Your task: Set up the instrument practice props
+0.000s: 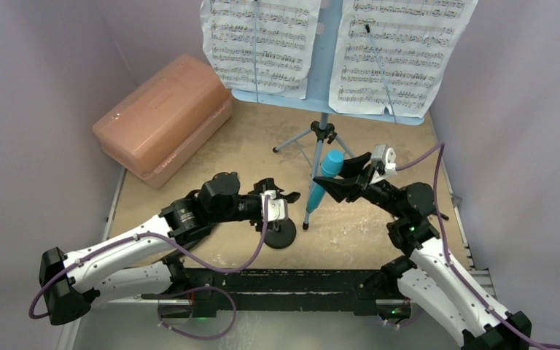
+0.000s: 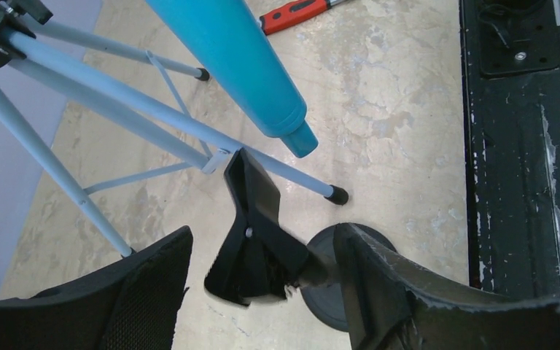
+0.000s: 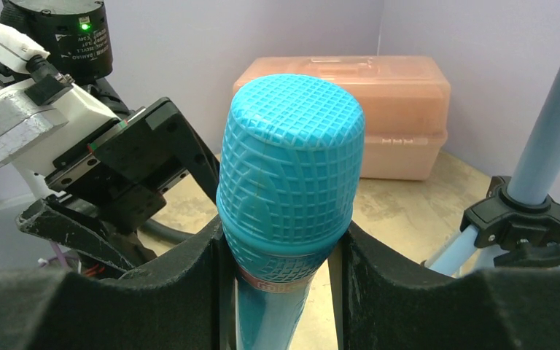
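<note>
The biggest thing is the blue music stand point(image 1: 328, 65). It stands at the back of the table point(image 1: 357, 237) on thin legs. I think it is top-heavy and would tip easily, so I would only hold it low, by the pole.

The two pages point(image 1: 259, 40) rest side by side on its shelf. They look thin and floppy. I think a pinch would crease them, so I leave them alone.

The little black mic stand point(image 2: 251, 240) sits close to me on its round foot. Its clip points up. My left pincer point(image 2: 262, 233) is around the clip with its fingers apart, and I can see a gap on one side. The foot looks heavy enough to stay put, and the clip looks stiff.

The smallest thing is the blue microphone point(image 3: 288, 175). My right pincer point(image 3: 284, 237) is clamped on it just under the bumpy head. It hangs tilted in the air, tail down, just to the right of the clip. I think it is light, hard plastic. The body looks smooth and slippery, so gripping it under the wider head is the safest place.
</note>
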